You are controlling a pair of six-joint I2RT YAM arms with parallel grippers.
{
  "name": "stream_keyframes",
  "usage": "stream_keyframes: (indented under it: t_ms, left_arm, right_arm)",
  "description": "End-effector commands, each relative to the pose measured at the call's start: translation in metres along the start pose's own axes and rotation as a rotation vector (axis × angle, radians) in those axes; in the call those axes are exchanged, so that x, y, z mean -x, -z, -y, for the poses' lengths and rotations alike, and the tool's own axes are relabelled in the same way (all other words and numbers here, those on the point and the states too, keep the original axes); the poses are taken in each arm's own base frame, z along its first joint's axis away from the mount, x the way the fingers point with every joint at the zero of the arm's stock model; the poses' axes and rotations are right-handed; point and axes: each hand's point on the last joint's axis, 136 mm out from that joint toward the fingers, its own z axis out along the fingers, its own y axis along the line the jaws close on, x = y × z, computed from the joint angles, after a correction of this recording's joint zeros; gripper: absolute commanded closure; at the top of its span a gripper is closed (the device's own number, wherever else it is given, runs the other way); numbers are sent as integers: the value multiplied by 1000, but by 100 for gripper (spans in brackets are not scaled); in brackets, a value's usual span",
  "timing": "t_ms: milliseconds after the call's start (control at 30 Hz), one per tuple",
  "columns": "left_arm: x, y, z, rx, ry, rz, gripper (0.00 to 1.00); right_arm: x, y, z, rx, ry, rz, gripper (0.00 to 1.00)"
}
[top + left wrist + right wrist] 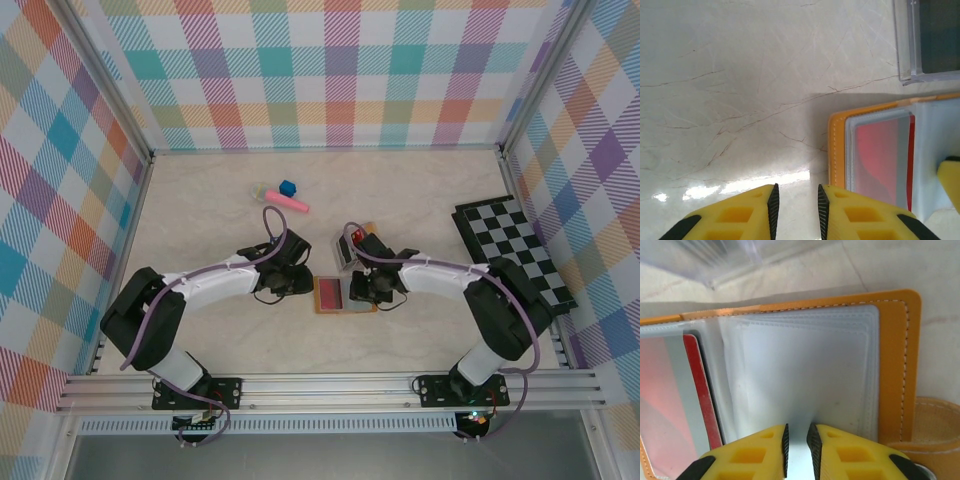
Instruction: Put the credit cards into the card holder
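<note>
My right fingers (785,440) stand narrow at the clear plastic sleeves (800,370) of the open orange leather card holder (895,365), probably to steady a pocket; I cannot tell whether they pinch it. A red credit card (697,390) sits in a neighbouring sleeve. My left fingers (774,202), narrow and empty, hover over the marbled tabletop (740,75) just beside the holder.

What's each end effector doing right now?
Left end effector: slightly open, empty, above the table.
Right end effector: nearly closed at the clear sleeves of the card holder; grip cannot be told.
</note>
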Motion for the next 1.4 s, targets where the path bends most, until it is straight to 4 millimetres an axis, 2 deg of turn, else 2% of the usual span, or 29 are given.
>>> stream_keyframes:
  t_ms: [0,100,267,367,467,667,933,1200,1367]
  left_arm:
    - [9,13,7,-10,5,26,71]
    - [13,15,13,-25,12,25,70]
    - [24,17,19,-81,80,30,67]
    - [32,18,18,-116,139,40,61]
    - [40,18,19,-149,186,58,58]
    - [55,22,20,-179,237,102,56]
    - [51,20,15,-182,246,94,54]
    - [50,20,12,-181,253,100,53]
    - [51,23,10,-177,256,111,53]
  right_arm:
    - [-33,-4,17,-41,-65,-90,76]
    - [-10,20,10,-70,5,-17,73]
    - [40,66,-17,-90,141,128,64]
    - [65,76,-26,-161,210,169,59]
    - [86,74,-28,-257,258,174,58]
    - [112,57,-31,-383,299,151,57]
    - [126,41,-35,-447,350,129,59]
    - [130,26,-39,-476,389,101,61]
    - [136,26,-31,-557,403,109,62]
